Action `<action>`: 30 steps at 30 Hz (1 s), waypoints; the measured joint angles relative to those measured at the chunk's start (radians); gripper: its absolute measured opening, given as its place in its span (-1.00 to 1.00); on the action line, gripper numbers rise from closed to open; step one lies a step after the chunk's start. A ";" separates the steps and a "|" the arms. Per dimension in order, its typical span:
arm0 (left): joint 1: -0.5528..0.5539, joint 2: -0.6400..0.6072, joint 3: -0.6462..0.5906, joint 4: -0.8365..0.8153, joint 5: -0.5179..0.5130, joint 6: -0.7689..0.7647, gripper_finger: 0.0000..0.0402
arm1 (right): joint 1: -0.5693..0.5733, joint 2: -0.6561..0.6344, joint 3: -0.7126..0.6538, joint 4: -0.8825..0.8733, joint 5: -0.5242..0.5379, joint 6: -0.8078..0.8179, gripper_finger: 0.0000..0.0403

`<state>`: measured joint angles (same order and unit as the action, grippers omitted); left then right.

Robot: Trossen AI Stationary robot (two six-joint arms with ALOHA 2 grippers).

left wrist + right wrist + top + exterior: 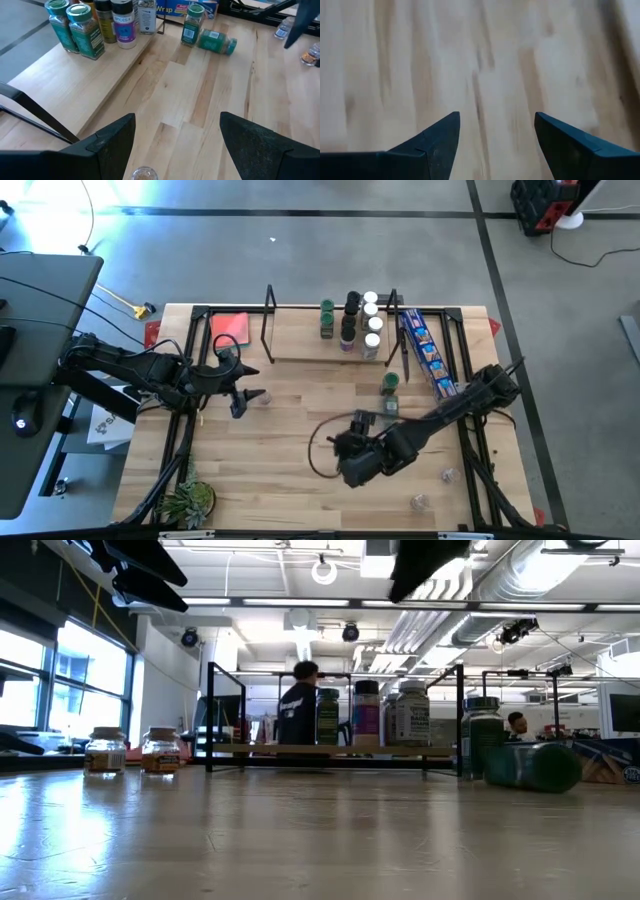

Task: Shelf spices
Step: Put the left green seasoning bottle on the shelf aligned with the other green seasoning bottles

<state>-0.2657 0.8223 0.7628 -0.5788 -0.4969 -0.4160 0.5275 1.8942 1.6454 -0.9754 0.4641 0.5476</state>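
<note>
Left gripper (177, 145) unclenched and empty, poised over small clear jar (144, 173), apparently upright, nearer than right gripper (352, 442).

The left arm, dark and six-jointed, extends from the table's left edge toward the centre. Its two-finger left gripper (250, 387) points rightward, fingers spread wide with nothing between them. The right arm, of the same build, reaches in diagonally from the right edge. Its right gripper (496, 135) faces down at the tabletop, fingers apart and empty.
</note>
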 joint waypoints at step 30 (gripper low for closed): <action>0.000 0.000 0.000 0.000 0.000 0.000 0.42 | 0.164 -0.120 -0.763 0.079 0.022 1.345 0.25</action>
<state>-0.2653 0.8223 0.7628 -0.5785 -0.4973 -0.4160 0.6917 1.7744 0.8819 -0.8965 0.4857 1.8931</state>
